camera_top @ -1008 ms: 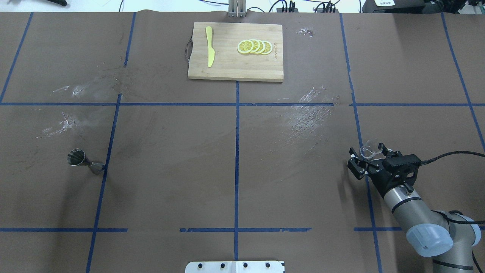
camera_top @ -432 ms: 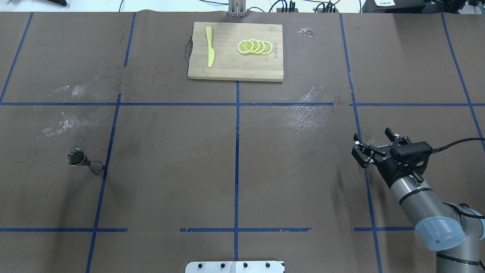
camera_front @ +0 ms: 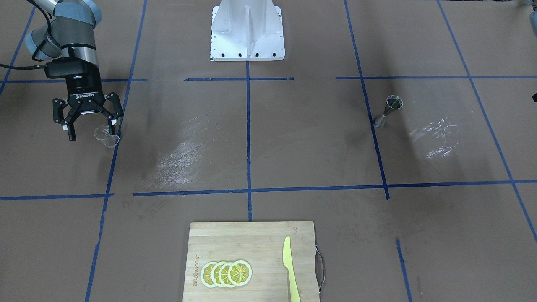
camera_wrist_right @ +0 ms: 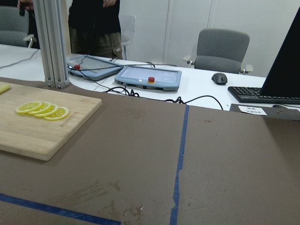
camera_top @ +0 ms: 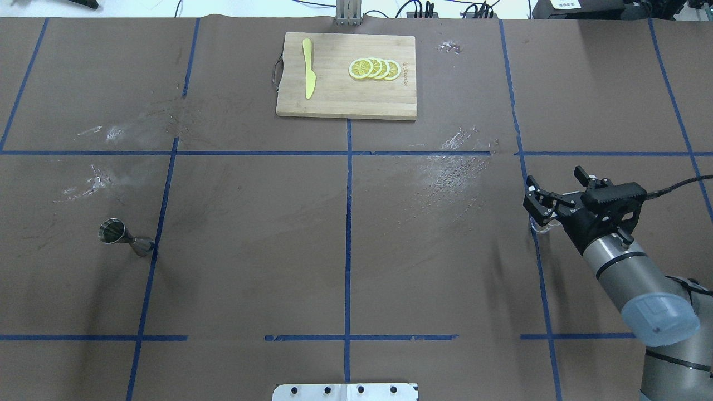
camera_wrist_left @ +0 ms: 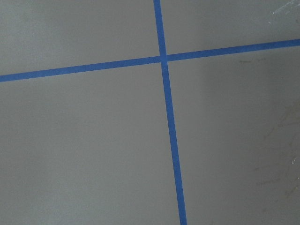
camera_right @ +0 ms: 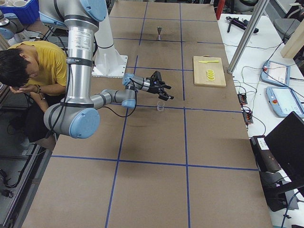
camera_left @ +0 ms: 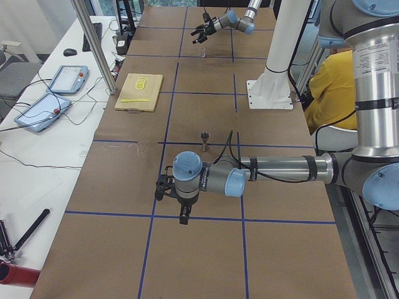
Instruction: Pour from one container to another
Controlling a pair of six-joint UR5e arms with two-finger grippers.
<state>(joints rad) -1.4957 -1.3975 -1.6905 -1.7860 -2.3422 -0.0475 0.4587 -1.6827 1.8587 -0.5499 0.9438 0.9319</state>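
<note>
Two containers, well apart; clear cup [camera_front: 105, 137] upright on the table [camera_front: 268, 138] at a blue tape line; right gripper [camera_front: 92, 128] hanging just above it, fingers spread wide, nothing held; metal jigger [camera_front: 389, 111] upright on the opposite side, beside another tape line; left gripper [camera_left: 174, 205] high over bare paper, cannot tell whether spread or closed; cutting board [camera_front: 251, 239] with lemon slices [camera_front: 226, 273] and yellow knife [camera_front: 290, 268].

At the right of the overhead view, the clear cup [camera_top: 538, 226] lies mostly hidden beneath the right gripper [camera_top: 555, 176] — only a sliver shows. The left gripper [camera_left: 173, 200] appears side-on only — jaws unreadable.
</note>
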